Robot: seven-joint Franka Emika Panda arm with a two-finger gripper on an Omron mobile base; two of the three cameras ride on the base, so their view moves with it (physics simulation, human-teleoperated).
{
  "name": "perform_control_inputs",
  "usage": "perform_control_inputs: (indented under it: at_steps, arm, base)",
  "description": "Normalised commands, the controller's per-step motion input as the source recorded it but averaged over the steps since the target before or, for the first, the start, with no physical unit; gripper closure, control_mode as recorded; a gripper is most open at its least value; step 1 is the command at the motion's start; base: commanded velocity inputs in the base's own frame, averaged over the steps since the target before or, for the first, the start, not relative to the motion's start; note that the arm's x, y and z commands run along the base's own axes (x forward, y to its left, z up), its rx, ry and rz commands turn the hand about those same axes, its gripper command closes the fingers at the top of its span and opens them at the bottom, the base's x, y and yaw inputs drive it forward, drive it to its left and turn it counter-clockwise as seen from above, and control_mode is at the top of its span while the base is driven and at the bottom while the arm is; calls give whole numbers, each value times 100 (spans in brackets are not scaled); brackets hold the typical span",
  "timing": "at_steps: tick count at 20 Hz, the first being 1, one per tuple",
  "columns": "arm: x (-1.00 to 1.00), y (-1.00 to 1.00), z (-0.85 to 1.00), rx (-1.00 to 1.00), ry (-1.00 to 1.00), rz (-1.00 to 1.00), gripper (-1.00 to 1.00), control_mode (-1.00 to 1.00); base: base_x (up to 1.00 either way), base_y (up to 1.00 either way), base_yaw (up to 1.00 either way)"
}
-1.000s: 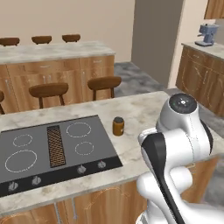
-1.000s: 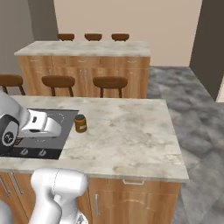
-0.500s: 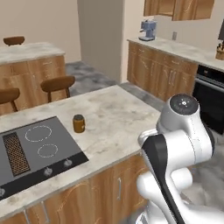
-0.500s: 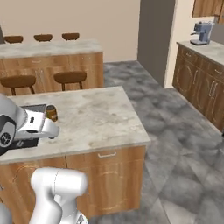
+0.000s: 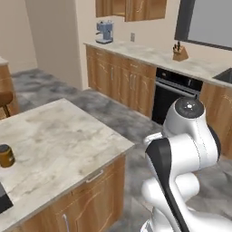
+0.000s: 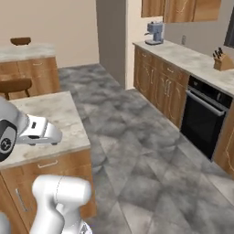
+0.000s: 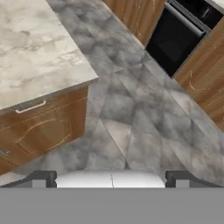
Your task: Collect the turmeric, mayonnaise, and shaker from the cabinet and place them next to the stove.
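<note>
1. While the gripper [image 7: 111,177] hangs above the grey stone floor [image 7: 144,113], its two dark fingertips [image 7: 41,178] stand far apart at the bottom of the hand view, jaws wide and nothing between them.
2. The turmeric [image 5: 6,155], an amber-brown jar with a dark lid, stands upright on the marble island counter [image 5: 59,140] near the left edge of the left base view, well apart from the arm.
3. A dark corner of the stove [image 5: 3,202] shows at the lower left of that view, just in front of the jar.
4. The island's wooden cabinet front [image 7: 41,129] with a grey bar handle lies under the counter edge in the hand view.
5. Along the far wall runs a second counter [image 6: 192,57] over wooden base cabinets, with a black built-in oven [image 6: 204,122] set into them.
6. A blue-grey coffee machine [image 5: 104,32] stands at the far end of that counter, and a wooden knife block [image 5: 180,52] stands nearer the oven.
7. Wooden wall cabinets [image 5: 131,9] hang above the coffee machine.
8. A brown stool [image 6: 15,85] stands beside the island in the right base view.
</note>
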Motion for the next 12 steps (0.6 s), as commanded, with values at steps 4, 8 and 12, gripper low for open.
perform_control_inputs:
  at_steps: [4, 8, 12]
  arm:
    - [0, 0, 0, 0, 0, 0, -100, 100]
    - [0, 0, 0, 0, 0, 0, -100, 100]
    - [0, 0, 0, 0, 0, 0, -100, 100]
  base:
    - [19, -100, -19]
    - [32, -100, -11]
    - [57, -96, -3]
